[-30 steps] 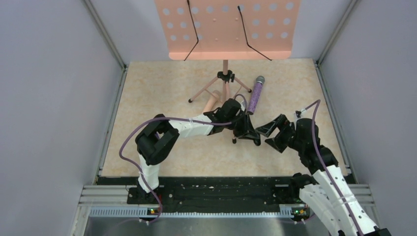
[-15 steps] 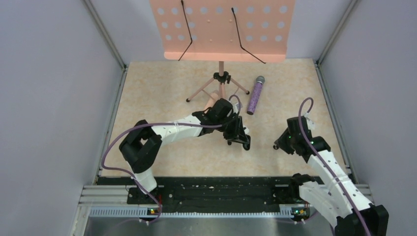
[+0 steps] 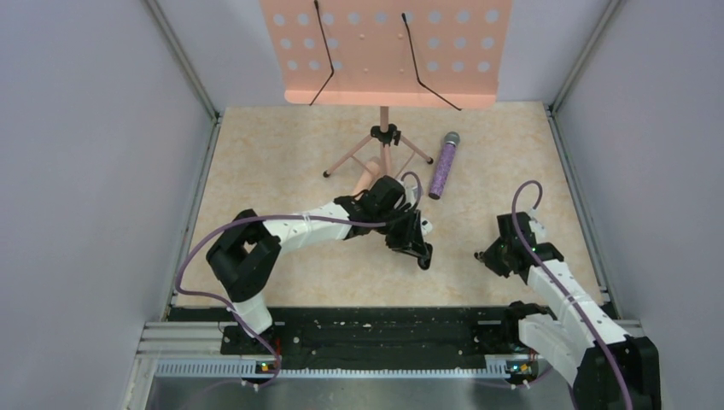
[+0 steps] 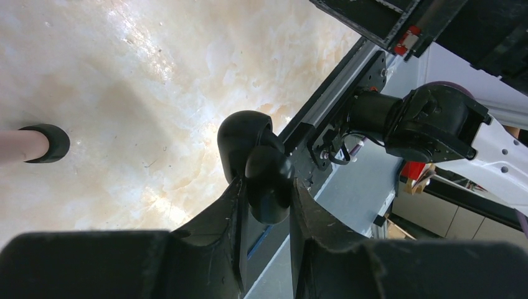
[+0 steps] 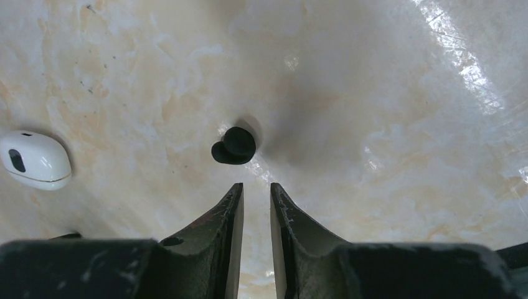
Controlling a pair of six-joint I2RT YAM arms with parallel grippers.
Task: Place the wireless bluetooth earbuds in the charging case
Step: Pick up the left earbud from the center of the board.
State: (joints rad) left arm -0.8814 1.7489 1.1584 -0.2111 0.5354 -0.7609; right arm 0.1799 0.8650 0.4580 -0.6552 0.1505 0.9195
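Observation:
The charging case, black and pebble-shaped, is pinched between the fingers of my left gripper, which is shut on it above the table's middle. My right gripper hangs low over the table on the right. Its jaws stand a narrow gap apart with nothing between them. A white rounded object with a dark spot lies on the table to the left of those fingers. Just ahead of the tips lies a small black rounded piece.
A pink music stand on tripod legs stands at the back, with a glittery purple microphone lying to its right. One pink stand foot shows in the left wrist view. Grey walls enclose the table; a black rail runs along its near edge.
My right gripper has pulled away from the left one toward the right and its jaws have narrowed from wide open. The left arm drew back slightly, still holding the case.

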